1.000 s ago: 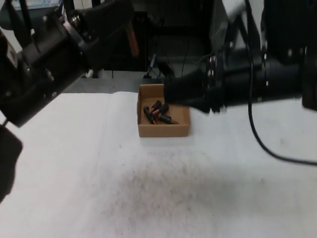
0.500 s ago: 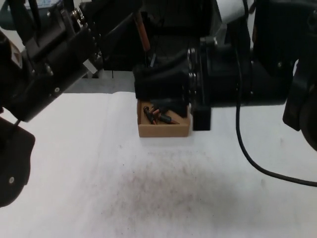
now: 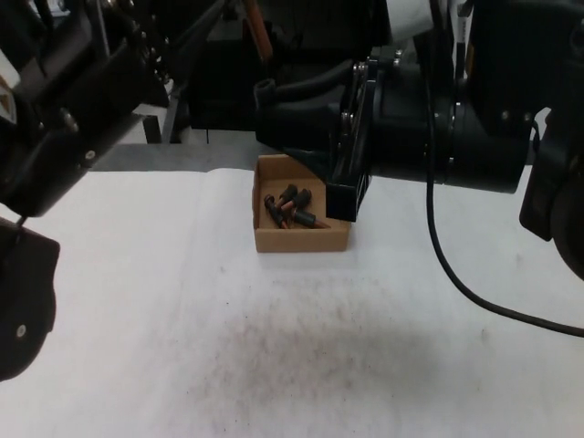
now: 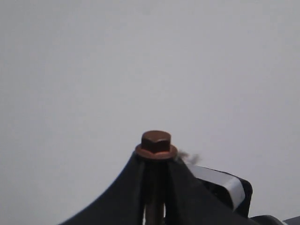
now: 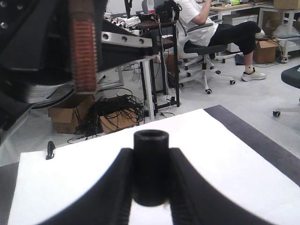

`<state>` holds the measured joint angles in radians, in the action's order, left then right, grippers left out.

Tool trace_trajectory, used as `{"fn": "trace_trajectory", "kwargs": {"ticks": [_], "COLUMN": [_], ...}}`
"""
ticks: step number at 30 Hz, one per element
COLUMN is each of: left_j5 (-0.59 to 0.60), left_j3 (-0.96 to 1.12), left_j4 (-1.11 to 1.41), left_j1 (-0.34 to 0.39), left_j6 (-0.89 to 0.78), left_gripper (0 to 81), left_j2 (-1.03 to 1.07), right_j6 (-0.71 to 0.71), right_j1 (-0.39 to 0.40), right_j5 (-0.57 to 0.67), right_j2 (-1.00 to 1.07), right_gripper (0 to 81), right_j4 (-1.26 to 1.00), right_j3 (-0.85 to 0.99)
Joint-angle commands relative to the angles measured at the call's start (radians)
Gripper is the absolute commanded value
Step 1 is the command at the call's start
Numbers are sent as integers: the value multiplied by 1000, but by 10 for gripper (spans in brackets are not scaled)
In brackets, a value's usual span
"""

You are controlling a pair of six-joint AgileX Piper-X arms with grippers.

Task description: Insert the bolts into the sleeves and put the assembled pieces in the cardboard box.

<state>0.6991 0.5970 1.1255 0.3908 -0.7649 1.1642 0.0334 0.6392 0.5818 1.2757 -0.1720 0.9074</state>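
Between the left gripper's [image 4: 155, 164] fingers sits a copper hex-head bolt [image 4: 156, 144], pinched by its shank. Right gripper [image 5: 150, 161] is clamped on a black sleeve [image 5: 150, 154], open end poking out past the fingertips. Lower down than both, the cardboard box [image 3: 301, 241] holds a few assembled pieces [image 3: 290, 210].

The bolt [image 4: 156, 143] is copper-coloured, its thread a run of fine ridged bands. The sleeve [image 5: 150, 140] is matt black, like the right gripper [image 5: 150, 153]. The cardboard box [image 3: 301, 239] is tan brown, and the pieces [image 3: 290, 208] inside are black with reddish ends. The bench cover [image 3: 137, 274] is white, with a grey speckled smudge [image 3: 301, 338].
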Motion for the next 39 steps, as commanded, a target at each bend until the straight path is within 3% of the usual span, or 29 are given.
{"fn": "trace_trajectory", "kwargs": {"ticks": [1,15,24,29,39], "left_j5": [21,21,43,127,133], "left_j3": [10,10,10,10,10], "left_j4": [2,-92,-92,-94,-99], "left_j1": [-2,-8,-60,-60,-60], "left_j6": [59,206,206,174,167], "left_gripper": [3,3,3,3,3], "left_j2": [-2,-2,-2,-2,-2], "right_j6": [-7,-7,-7,-7,-7], "right_j1": [3,0,-3,-3,-3], "right_j5": [-3,60,60,60,44], "right_j2": [-11,-11,-11,-11,-11], "right_gripper": [9,9,9,9,9], "right_j4": [-12,-19,-19,-19,-19], "right_j3": [3,3,3,3,3]}}
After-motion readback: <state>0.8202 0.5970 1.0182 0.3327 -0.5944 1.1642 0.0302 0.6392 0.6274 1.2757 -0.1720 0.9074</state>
